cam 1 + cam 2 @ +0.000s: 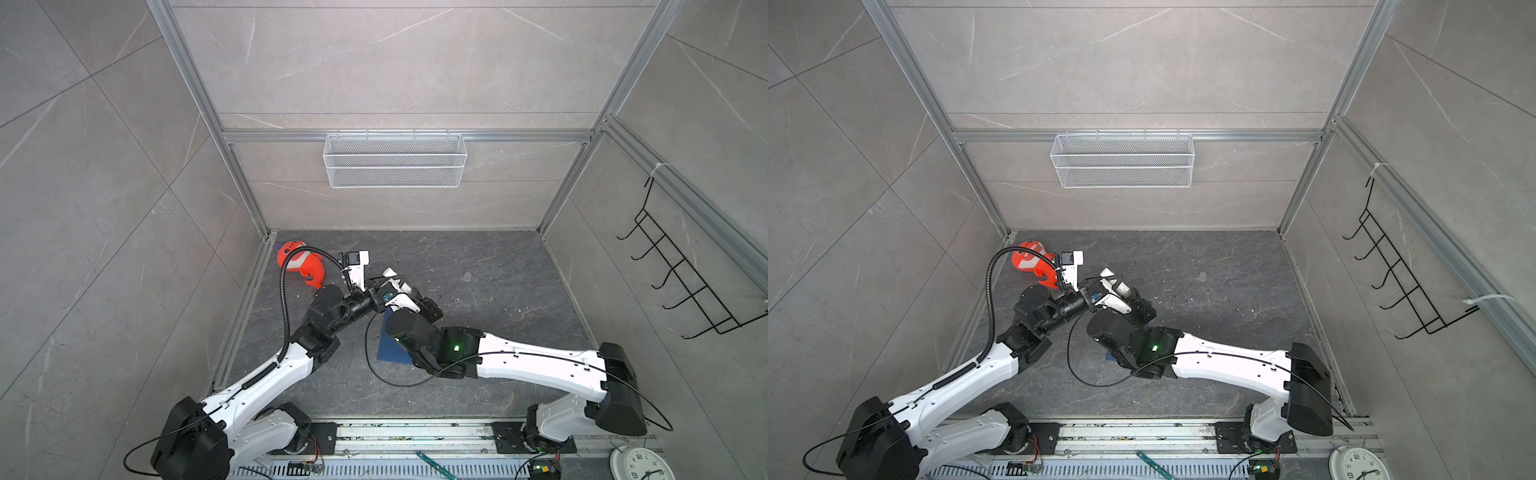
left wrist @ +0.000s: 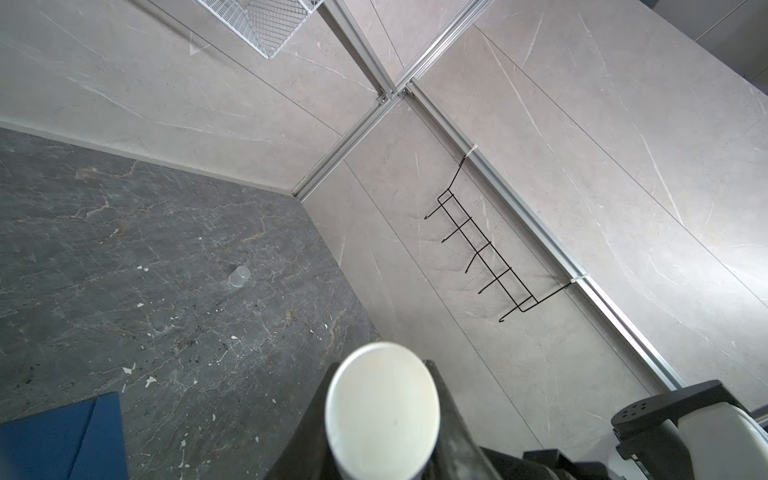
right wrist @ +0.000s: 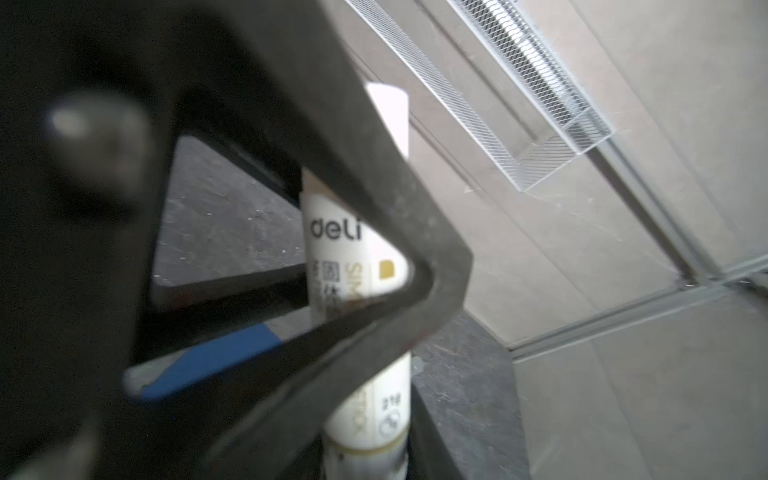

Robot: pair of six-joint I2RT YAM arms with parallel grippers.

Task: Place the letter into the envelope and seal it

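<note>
The navy blue envelope (image 1: pixel 388 347) lies flat on the dark table, mostly under my right arm; parts of it show in the wrist views (image 2: pixel 54 440) (image 3: pixel 220 357). The letter is out of view. A white glue stick (image 1: pixel 390 273) (image 1: pixel 1108 272) is held above the table between both grippers. My left gripper (image 1: pixel 392 287) (image 2: pixel 382 365) is shut on the stick, whose round end (image 2: pixel 382 411) faces that wrist camera. The stick's base (image 3: pixel 365 415) sits between my right gripper's (image 1: pixel 412 291) (image 3: pixel 365 457) jaws. One right finger (image 3: pixel 457 415) lies alongside it; the other is hidden.
A small clear cap (image 1: pixel 467 276) (image 2: pixel 240 276) stands on the table to the right. An orange toy (image 1: pixel 299 266) lies at the back left corner. A white mesh basket (image 1: pixel 395 160) hangs on the back wall, a black hook rack (image 1: pixel 685 282) on the right wall.
</note>
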